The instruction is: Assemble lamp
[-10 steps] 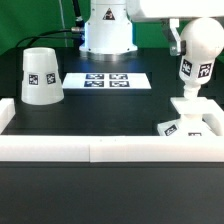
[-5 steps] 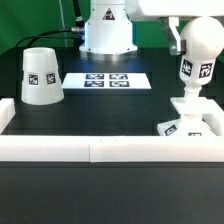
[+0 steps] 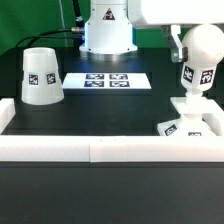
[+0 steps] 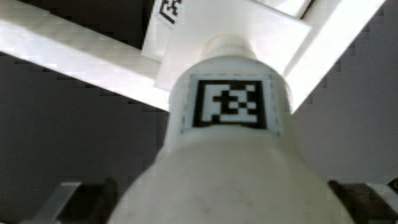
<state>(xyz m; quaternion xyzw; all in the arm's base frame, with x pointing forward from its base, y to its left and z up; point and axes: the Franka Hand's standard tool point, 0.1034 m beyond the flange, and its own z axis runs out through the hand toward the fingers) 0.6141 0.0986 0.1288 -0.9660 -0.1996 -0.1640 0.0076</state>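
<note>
Gripper [image 4: 222, 202] clamped on bulb [image 3: 199, 60], long axis upright, neck pointing straight down onto base [image 3: 198, 126] at exterior view's right, seating depth unclear; shade [image 3: 40, 75] well apart.

Black table [image 3: 100, 118], fenced along the front by a low white rail [image 3: 100, 150]. Farther back, flat on the table, the marker board [image 3: 105, 80] with its tags face up, well apart from the rail.
</note>
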